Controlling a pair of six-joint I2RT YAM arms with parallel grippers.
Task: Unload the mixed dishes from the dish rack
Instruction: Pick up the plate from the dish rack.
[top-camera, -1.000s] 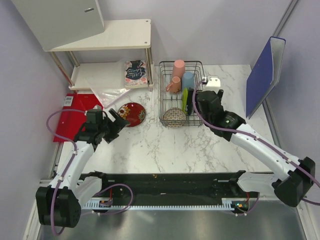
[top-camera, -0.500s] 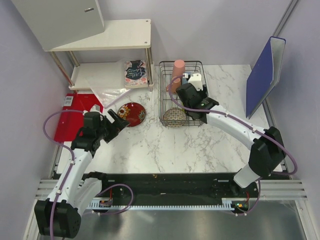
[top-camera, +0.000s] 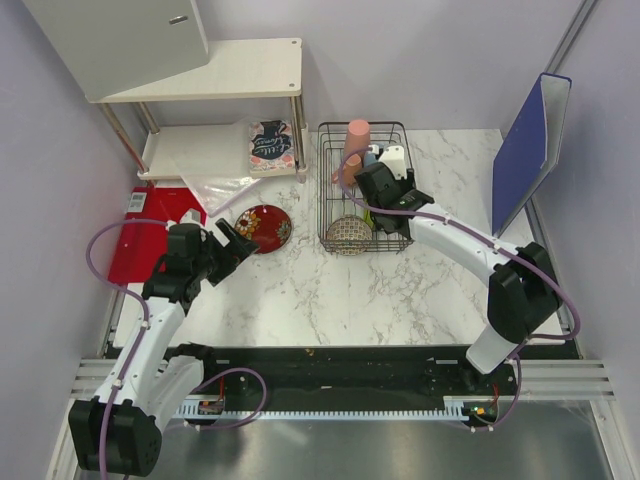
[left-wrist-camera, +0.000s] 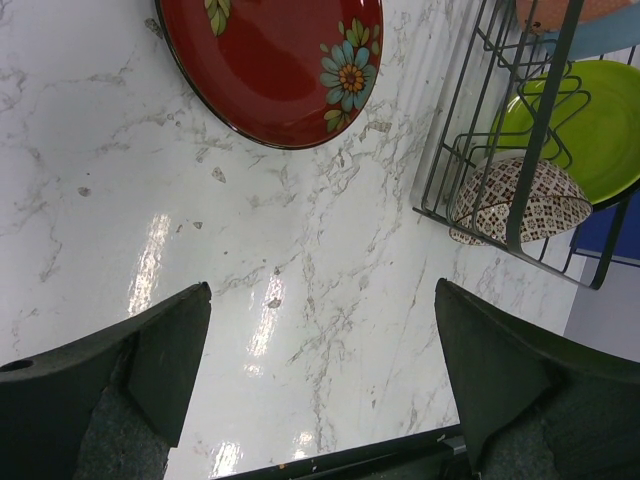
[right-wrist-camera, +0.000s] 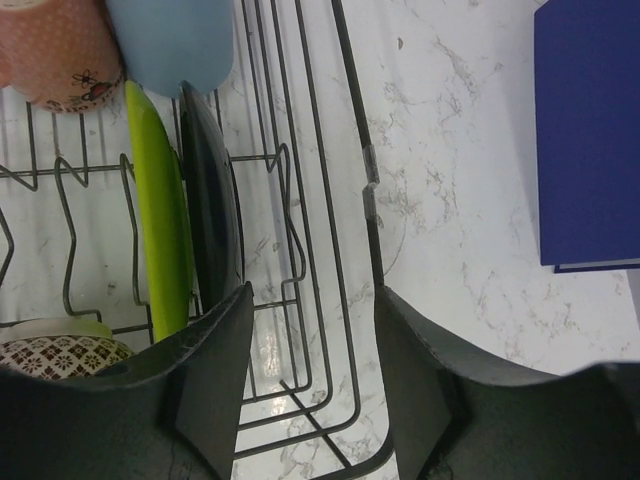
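The black wire dish rack (top-camera: 322, 190) holds the tall pink cup (top-camera: 357, 138), small pink mug (top-camera: 346, 171), light-blue cup (right-wrist-camera: 170, 40), lime-green plate (right-wrist-camera: 160, 230), glossy black plate (right-wrist-camera: 210, 215) and beige patterned bowl (top-camera: 347, 235). The two plates stand upright in the prongs. My right gripper (right-wrist-camera: 312, 330) is open and empty, hanging over the rack's right side just right of the black plate. The dark red patterned plate (top-camera: 264, 228) lies on the table left of the rack. My left gripper (left-wrist-camera: 320, 330) is open and empty above bare marble, just short of that plate (left-wrist-camera: 270, 60).
A white metal-legged shelf (top-camera: 220, 75) stands at the back left, with a floral packet (top-camera: 270, 145) and clear plastic bag (top-camera: 215, 185) on its lower level. A red board (top-camera: 140, 240) lies at the far left. A blue folder (top-camera: 530, 140) leans at the right.
My right arm has swung left from the rack's right edge to over the rack, its gripper now beside the black plate. The left arm has hardly moved.
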